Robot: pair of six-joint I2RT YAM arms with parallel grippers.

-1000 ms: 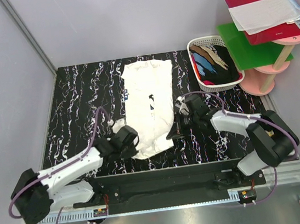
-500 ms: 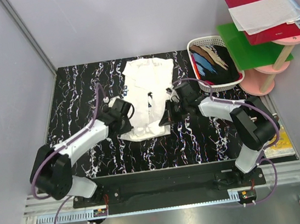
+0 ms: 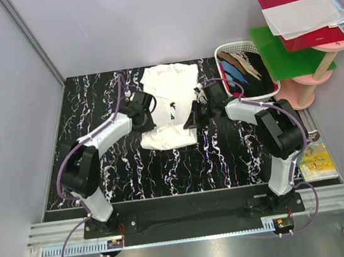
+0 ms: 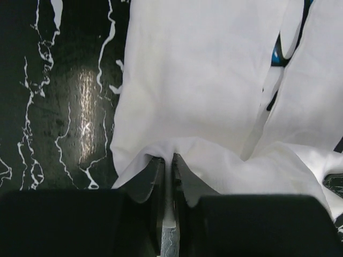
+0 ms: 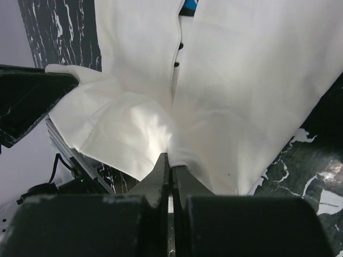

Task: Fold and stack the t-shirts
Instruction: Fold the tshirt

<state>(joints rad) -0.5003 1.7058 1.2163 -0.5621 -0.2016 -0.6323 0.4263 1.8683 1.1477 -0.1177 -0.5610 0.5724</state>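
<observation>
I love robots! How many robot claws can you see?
2. The left gripper pinches the left edge of the white t-shirt; the right gripper pinches its right edge. None seem hidden.

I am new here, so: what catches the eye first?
A white t-shirt lies partly folded in the middle of the black marbled table. The left fingers and right fingers pinch its cloth, one at each side. A white basket of clothes sits at the far right corner.

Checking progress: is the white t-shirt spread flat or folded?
Partly folded: the white t-shirt lies doubled over itself, upper layer bunched, pinched by left fingers and right fingers.
</observation>
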